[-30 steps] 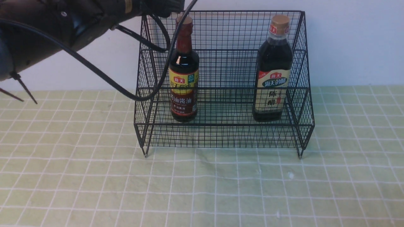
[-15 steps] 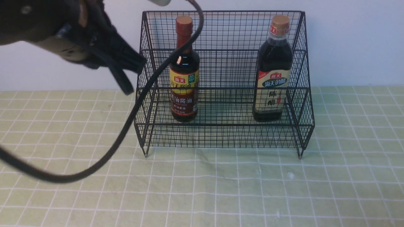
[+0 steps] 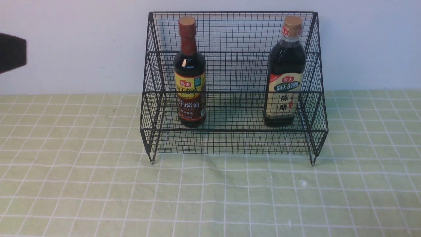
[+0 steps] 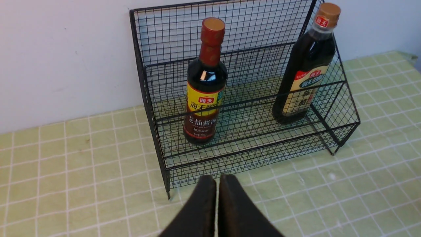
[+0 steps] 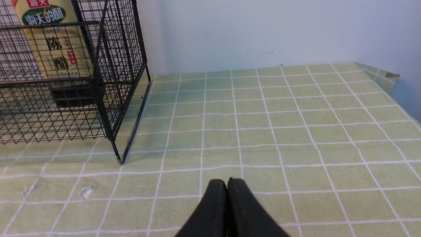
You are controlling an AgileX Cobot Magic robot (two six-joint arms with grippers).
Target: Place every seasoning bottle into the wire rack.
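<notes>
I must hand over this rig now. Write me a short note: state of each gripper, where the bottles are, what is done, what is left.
Left gripper: shut, empty, in front of the wire rack.
Right gripper: shut, empty, over the checked cloth beside the rack.
Slim soy sauce bottle: upright in the rack, left side.
Broad vinegar bottle: upright in the rack, right side.
Done: both bottles placed.
Left: nothing visible.

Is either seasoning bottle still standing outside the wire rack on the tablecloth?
No, the slim bottle and the broader bottle both stand upright inside the wire rack.
</notes>
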